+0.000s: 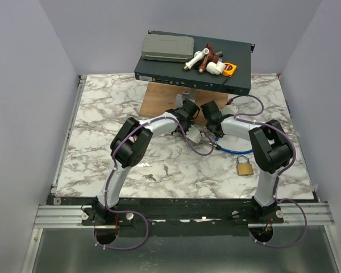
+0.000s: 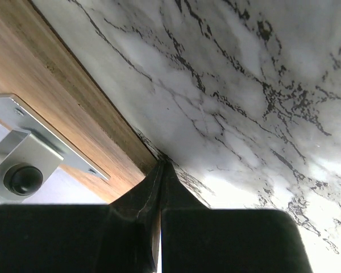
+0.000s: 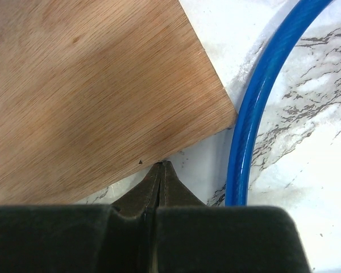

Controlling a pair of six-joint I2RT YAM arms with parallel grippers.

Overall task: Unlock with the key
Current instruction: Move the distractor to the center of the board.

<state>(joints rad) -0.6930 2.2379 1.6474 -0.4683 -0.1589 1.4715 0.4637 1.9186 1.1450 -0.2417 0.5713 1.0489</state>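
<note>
Marble table [image 1: 102, 119], wooden board [image 1: 159, 101] at 12 o'clock. Left gripper [image 2: 161, 170] and right gripper [image 3: 161, 169] both pinched shut, empty, tips at the board's edge. Padlock [image 1: 245, 166] lies at 4 o'clock, keys [image 1: 165, 168] at 7 o'clock. Risks: thin keys lying flat on slick marble may skid from a pinch; blue cable [image 3: 256, 108] may snag the right arm

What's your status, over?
Left gripper shut, empty. Right gripper shut, empty. Padlock and key lie untouched on table. Blue cable near padlock.
</note>
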